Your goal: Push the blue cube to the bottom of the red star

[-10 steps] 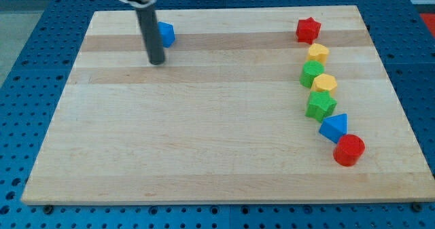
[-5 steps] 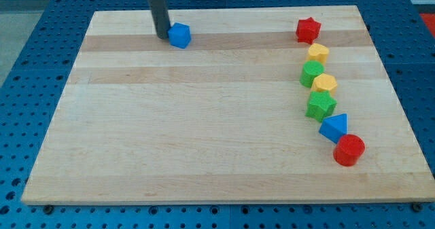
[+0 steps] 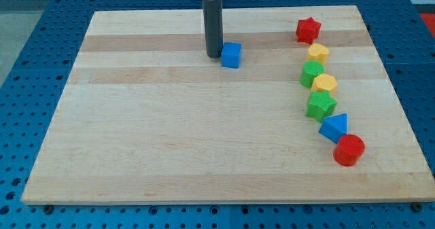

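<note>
Wooden board (image 3: 170, 134) on a blue pegboard bench, one view only. Nearest the view's bottom, at the right, a red cylinder (image 3: 349, 149) is noted, with a blue triangle (image 3: 334, 127) touching it just above. Farther up, a curved column is formed by a green star (image 3: 320, 105), a yellow hexagon (image 3: 325, 83), a green cylinder (image 3: 312, 73) and a second yellow block (image 3: 317, 53), each touching or nearly touching the next. At the far end of that column, near the view's top, the red star (image 3: 308, 30) is seen, just clear of the yellow block below it. The blue cube (image 3: 231, 55) is placed in the upper middle of the board, well apart from the star, to its left and slightly lower. No fingers or jaws are carried; only a dark rod is fitted, and my tip (image 3: 213, 55) is set touching or just beside the cube's left face. The cube thus lies to the right of the tip, with the star farther right again. A rightward push seems called for, though the spot under the star is taken by the yellow block, so crowding there is judged likely.
</note>
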